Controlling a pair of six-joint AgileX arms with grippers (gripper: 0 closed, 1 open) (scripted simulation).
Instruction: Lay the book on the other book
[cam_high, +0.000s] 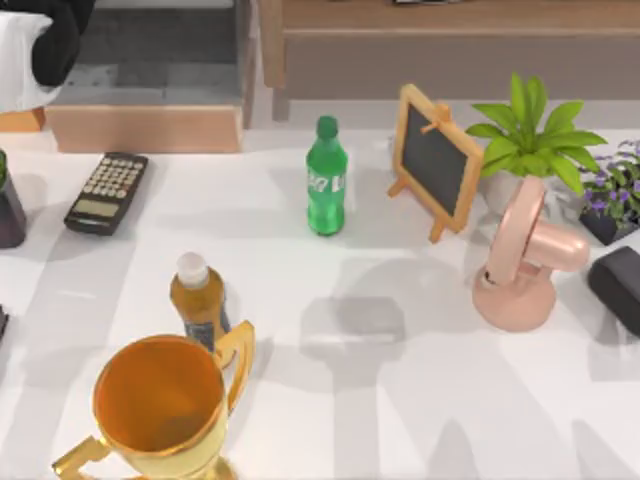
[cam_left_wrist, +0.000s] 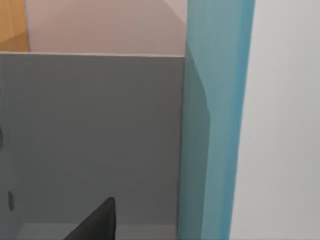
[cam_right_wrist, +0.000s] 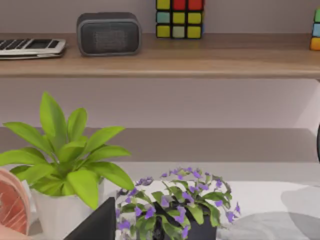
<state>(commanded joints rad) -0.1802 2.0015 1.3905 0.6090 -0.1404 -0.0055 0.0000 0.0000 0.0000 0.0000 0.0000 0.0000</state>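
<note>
The top view is bright and even. On the white worktop (cam_high: 400, 400) lie soft grey shadows with blurred borders; the green bottle (cam_high: 326, 178) and the pink fan (cam_high: 525, 262) throw theirs mostly toward the left and the near edge. The golden cup (cam_high: 160, 405) carries a mild shine on its rim. The left wrist view is flat and without glare. The right wrist view is softly lit, and the shelf (cam_right_wrist: 200, 55) shades the wall beneath it.
</note>
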